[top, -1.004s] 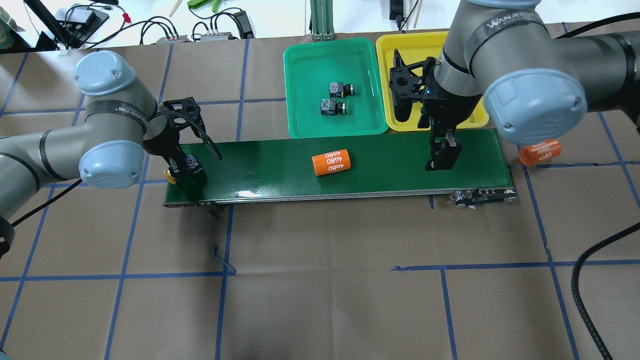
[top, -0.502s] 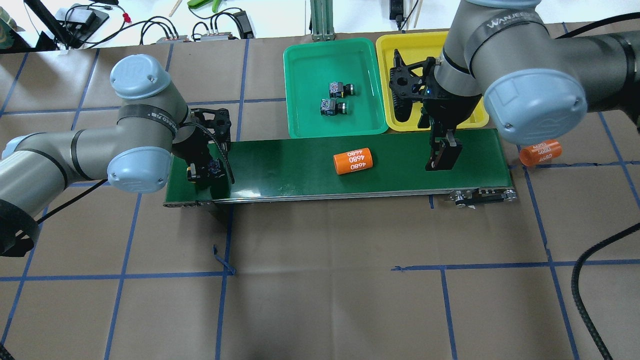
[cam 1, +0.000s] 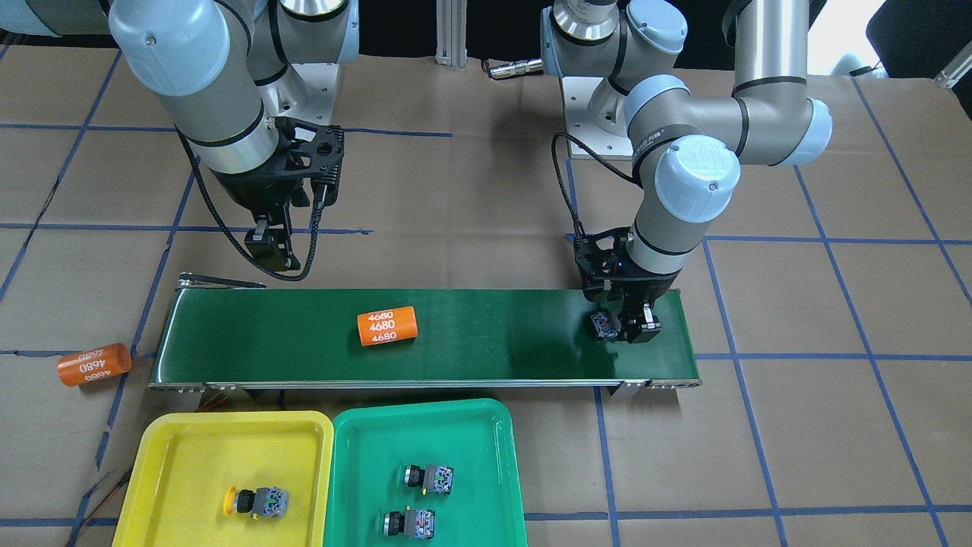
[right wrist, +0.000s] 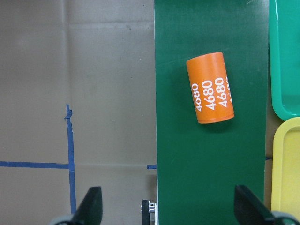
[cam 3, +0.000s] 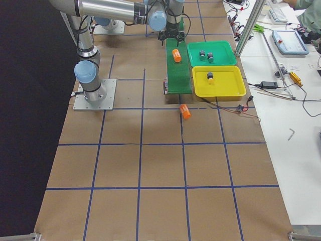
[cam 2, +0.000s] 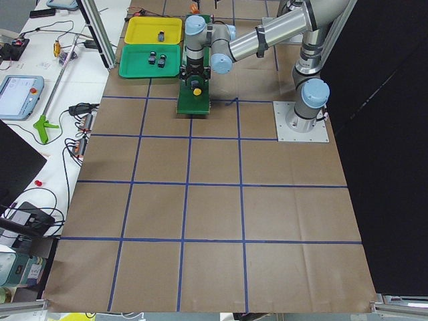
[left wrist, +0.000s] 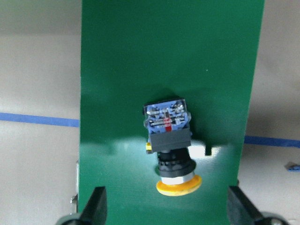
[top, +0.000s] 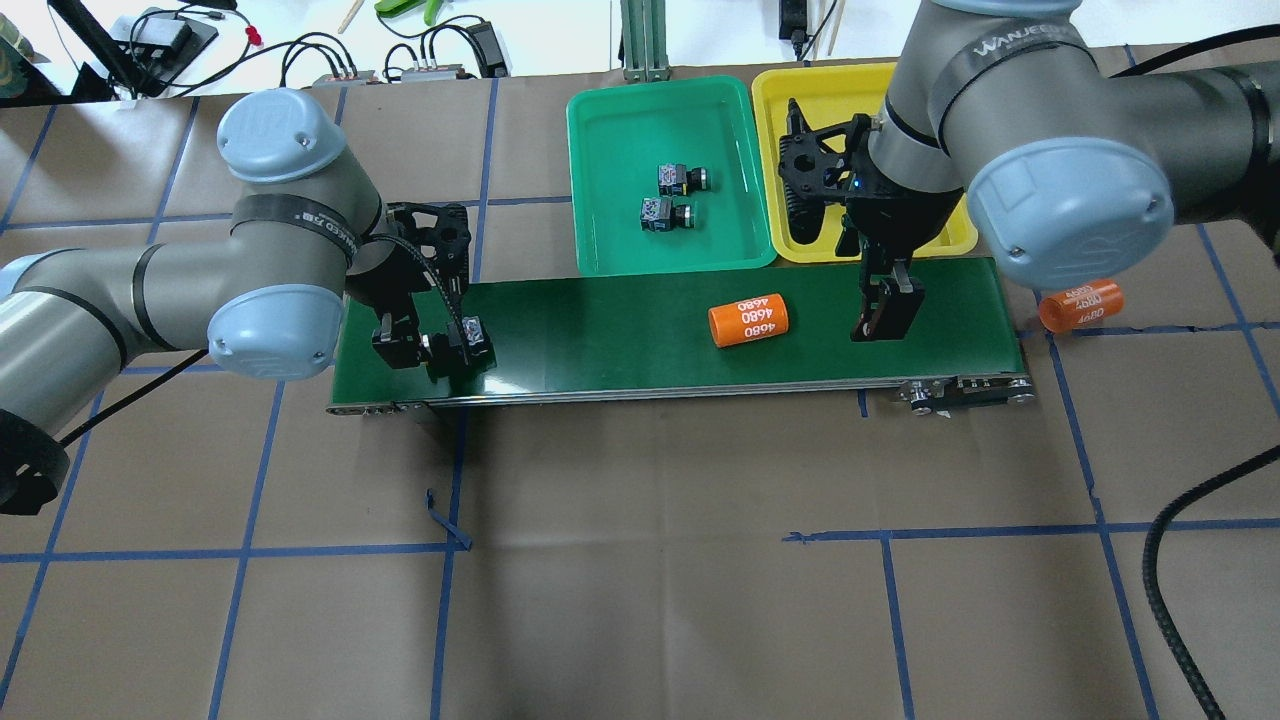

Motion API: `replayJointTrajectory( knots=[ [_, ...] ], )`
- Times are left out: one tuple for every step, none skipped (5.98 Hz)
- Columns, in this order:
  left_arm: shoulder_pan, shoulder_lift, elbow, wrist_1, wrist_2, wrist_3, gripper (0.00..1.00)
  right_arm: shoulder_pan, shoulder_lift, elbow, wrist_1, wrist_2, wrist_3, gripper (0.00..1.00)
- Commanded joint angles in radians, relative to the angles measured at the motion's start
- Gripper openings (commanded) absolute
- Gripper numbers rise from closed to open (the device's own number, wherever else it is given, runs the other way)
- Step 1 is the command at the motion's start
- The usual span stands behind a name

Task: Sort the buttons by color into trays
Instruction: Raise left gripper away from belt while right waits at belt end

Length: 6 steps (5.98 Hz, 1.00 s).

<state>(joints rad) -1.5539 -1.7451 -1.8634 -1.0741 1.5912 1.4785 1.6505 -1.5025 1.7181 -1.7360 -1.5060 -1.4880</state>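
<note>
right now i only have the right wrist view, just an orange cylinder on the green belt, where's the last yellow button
observer: the black-bodied, yellow-capped push button lies on its side at the other end of the long dark-green conveyor belt, by the left end effector
operator: is it gripped
observer: no, that end effector's fingers are spread wide, clear of it
operator: and the yellow tray
observer: the shallow yellow plastic tray holds a second yellow-capped button
</note>
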Motion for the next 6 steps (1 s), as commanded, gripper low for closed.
replayJointTrajectory(
  knots=[
    [0.0,0.033,0.216,-0.316,-0.008,-0.166,0.93,0.0,-0.001,0.0,0.0,0.0,0.0,1.0],
    [-0.002,0.033,0.277,-0.425,-0.035,-0.361,0.98,0.0,-0.001,0.002,0.001,0.0,0.0,1.0],
    [-0.005,0.068,0.282,-0.444,-0.034,-0.529,0.98,0.0,-0.001,0.002,0.001,0.0,-0.002,1.0],
    [-0.009,0.085,0.283,-0.431,-0.033,-0.84,0.98,0.0,-0.001,0.002,0.0,0.0,0.0,1.0],
    [-0.008,0.135,0.279,-0.441,-0.019,-1.085,0.98,0.003,0.001,0.0,0.0,0.006,0.014,1.0],
    [-0.006,0.18,0.264,-0.457,-0.008,-1.336,0.98,0.006,0.007,0.0,-0.002,0.009,0.017,1.0]
  ],
)
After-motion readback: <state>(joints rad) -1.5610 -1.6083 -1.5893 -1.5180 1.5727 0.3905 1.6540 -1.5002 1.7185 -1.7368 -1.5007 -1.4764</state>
